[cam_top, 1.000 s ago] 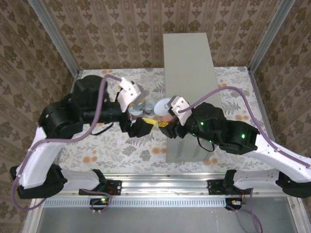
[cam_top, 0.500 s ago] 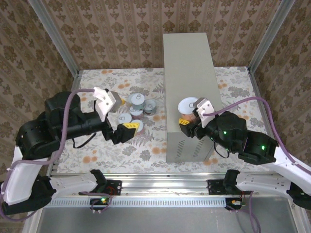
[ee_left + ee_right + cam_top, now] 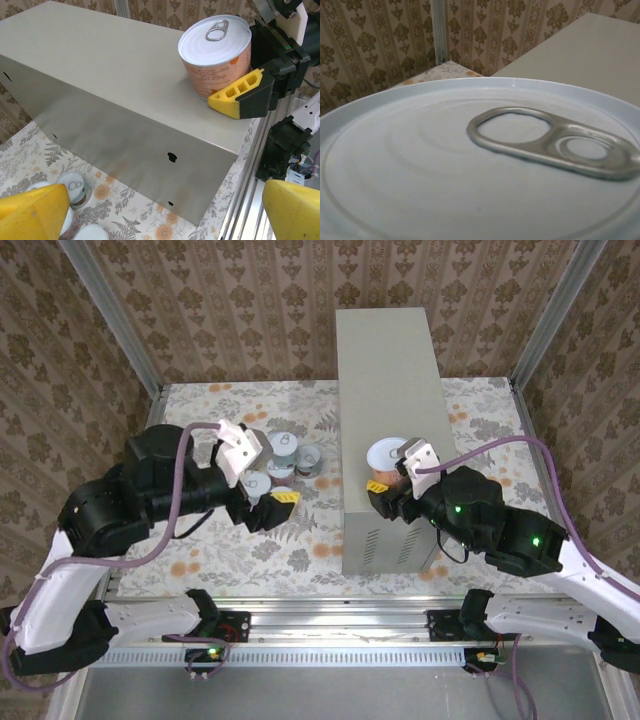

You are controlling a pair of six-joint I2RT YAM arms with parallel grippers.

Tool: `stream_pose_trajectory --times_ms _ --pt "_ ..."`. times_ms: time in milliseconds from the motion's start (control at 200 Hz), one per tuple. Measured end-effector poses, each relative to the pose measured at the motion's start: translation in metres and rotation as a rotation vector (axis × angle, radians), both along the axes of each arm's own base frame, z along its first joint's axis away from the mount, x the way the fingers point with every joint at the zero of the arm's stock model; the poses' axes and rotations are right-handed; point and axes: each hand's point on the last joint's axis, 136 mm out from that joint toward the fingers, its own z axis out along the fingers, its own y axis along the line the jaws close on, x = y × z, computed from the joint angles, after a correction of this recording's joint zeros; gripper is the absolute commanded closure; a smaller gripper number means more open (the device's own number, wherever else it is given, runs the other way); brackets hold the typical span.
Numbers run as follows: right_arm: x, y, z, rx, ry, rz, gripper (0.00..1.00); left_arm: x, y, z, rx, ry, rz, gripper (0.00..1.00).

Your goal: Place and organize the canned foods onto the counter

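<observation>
Right now, your one can [image 3: 385, 453] stands upright on the grey counter [image 3: 390, 360], toward its lower end in the overhead view — pull-tab lid up, pinkish label showing. Your right gripper [image 3: 392, 478] is at that can, one yellow fingertip [image 3: 240, 92] touching its side; whether the grip is tight or loose, you cannot tell. Your left gripper [image 3: 265, 490] hangs wide open, left of centre, over the other cans [image 3: 284, 447] — these cluster on the floral floor [image 3: 300, 550] just left of the counter.
</observation>
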Motion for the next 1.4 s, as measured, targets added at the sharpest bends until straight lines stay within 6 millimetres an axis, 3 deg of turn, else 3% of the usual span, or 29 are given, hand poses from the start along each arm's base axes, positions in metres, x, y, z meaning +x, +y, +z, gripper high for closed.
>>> stream_pose_trajectory --times_ms 710,900,1045,1155,1400 --pt "-0.005 -0.011 -0.001 -0.023 0.027 -0.009 0.11 0.005 -0.027 -0.014 -0.02 0.018 -0.06 0.0" --pt "-0.009 -0.018 0.001 -0.031 0.024 -0.007 0.26 0.007 -0.031 -0.02 -0.023 0.033 -0.062 0.0" --pt "-0.007 -0.018 0.003 -0.064 0.023 -0.007 0.27 0.009 -0.036 -0.03 -0.025 0.058 -0.061 0.0" --pt "0.007 -0.019 0.007 -0.092 0.044 -0.046 0.28 0.01 -0.038 -0.039 -0.015 0.077 -0.056 0.0" --pt "0.08 -0.036 0.016 -0.077 0.128 -0.197 0.27 0.008 -0.033 -0.046 -0.02 0.087 -0.042 0.0"
